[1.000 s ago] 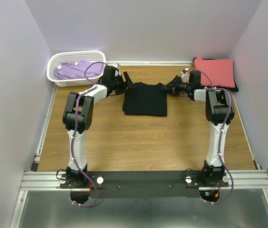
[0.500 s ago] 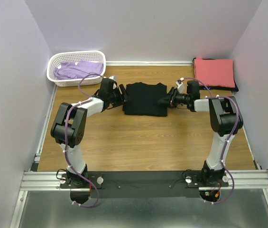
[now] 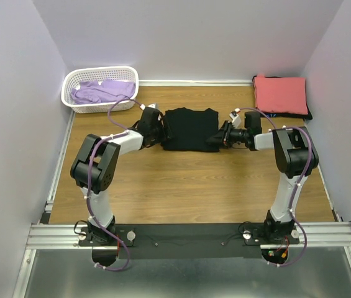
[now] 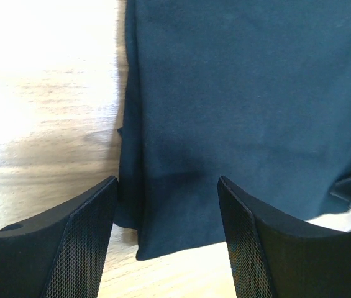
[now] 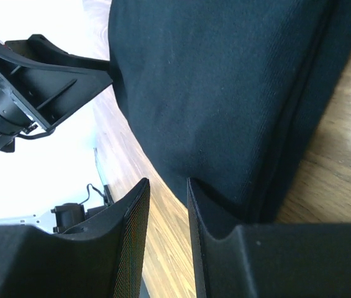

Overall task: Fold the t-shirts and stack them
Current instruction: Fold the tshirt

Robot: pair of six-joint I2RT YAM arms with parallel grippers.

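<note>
Across the far middle of the table, the folded black t-shirt is lying flat. The left gripper is straddling its left corner, jaws spread. The right gripper is sitting narrow at the right hem; I cannot tell whether it is pinching cloth. Both should be catching every layer evenly before lifting.

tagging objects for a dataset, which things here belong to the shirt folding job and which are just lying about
Part of the job:
black t-shirt, mid-table between the arms
coral-red t-shirt, folded at the far right
lavender t-shirt, loose in the basket

Just lying about:
white lattice basket, far left
wooden table
</note>
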